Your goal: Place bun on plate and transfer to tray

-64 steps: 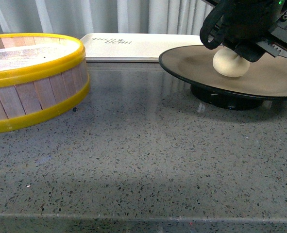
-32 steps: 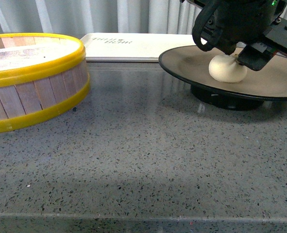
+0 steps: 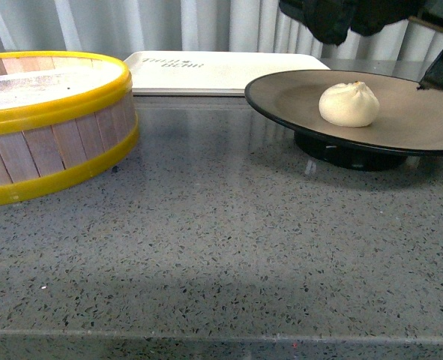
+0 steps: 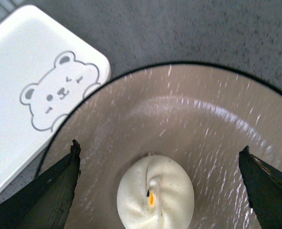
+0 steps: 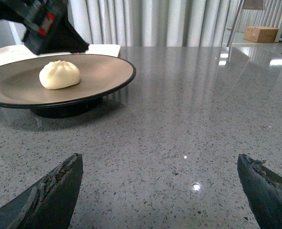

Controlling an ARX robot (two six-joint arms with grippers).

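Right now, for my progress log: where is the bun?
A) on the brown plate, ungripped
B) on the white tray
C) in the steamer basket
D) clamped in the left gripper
A: the bun rests on the plate, with the left gripper open above it.

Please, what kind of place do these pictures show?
Probably an indoor test room set up like a food counter, not a real kitchen: a speckled grey stone countertop, pleated curtains behind it, and a wooden steamer basket plus a bun on a plate.

With the left gripper (image 4: 160, 147) spread wide, the bun (image 4: 155, 193) lies free on the plate (image 4: 217, 119) beside the tray (image 4: 31, 57).
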